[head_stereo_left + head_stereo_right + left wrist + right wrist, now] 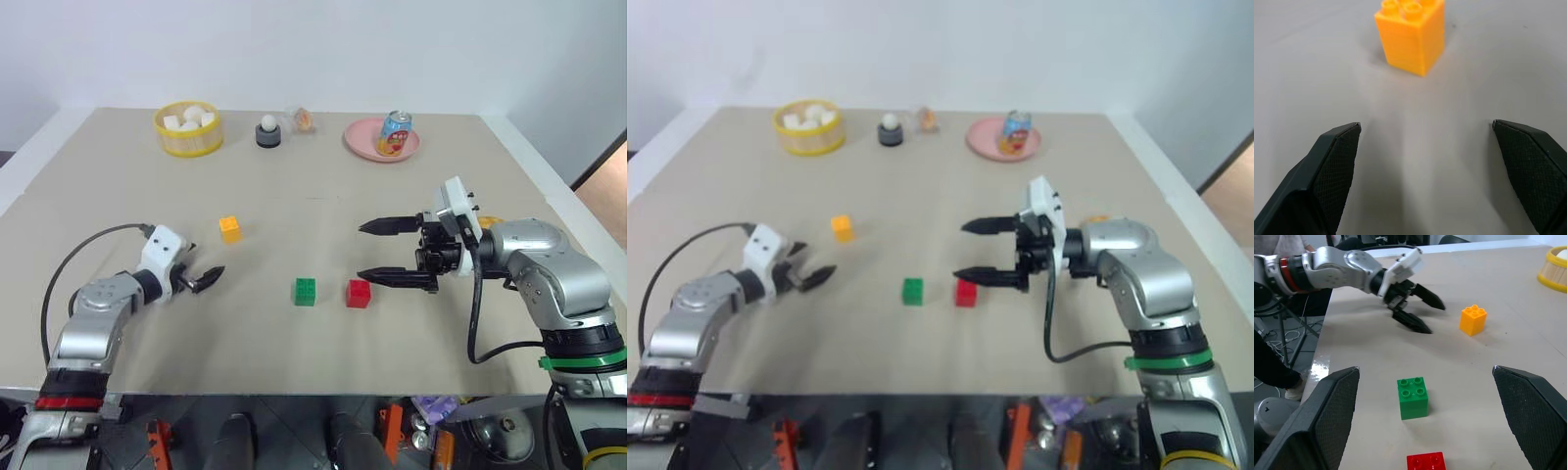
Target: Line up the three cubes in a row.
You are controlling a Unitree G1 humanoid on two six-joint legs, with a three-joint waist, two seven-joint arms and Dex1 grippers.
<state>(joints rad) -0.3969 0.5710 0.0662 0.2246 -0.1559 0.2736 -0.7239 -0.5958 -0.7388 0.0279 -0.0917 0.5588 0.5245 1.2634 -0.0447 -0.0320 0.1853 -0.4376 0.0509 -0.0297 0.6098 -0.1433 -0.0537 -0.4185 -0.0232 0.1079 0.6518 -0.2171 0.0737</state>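
Observation:
Three studded cubes lie on the tan table. The orange-yellow cube sits left of centre, while the green cube and the red cube lie side by side nearer the front. My left gripper is open and empty, low over the table, pointing toward the orange-yellow cube, which lies a short way beyond its fingertips. Open and empty too, my right gripper hovers just right of the red cube, pointing left. The right wrist view shows the green cube, the red cube and the left gripper.
Along the far edge stand a yellow round basket with white cubes, a dark holder with a white ball, a small clear object and a pink plate with a can on it.

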